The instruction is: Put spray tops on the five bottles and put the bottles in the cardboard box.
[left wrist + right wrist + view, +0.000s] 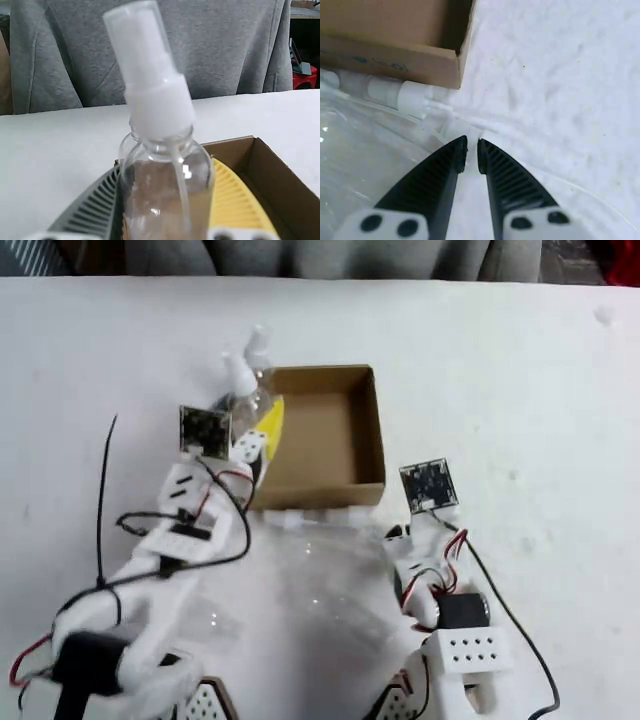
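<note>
left gripper (165,212) clamped on 1 clear bottle (162,170) with its spray top (150,75) on, held at the left wall of the cardboard box (378,430), right gripper (472,150) fingers nearly together with just a thin slit, low by the box's front corner, near 1 loose spray top (402,95) on the table (520,370)

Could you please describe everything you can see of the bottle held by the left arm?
The bottle is clear plastic, round-shouldered, seemingly empty. A white spray top sits on its neck, its thin dip tube running down inside. The left end effector clamps its body between a grey finger and a yellow finger, by the box's edge.
</note>
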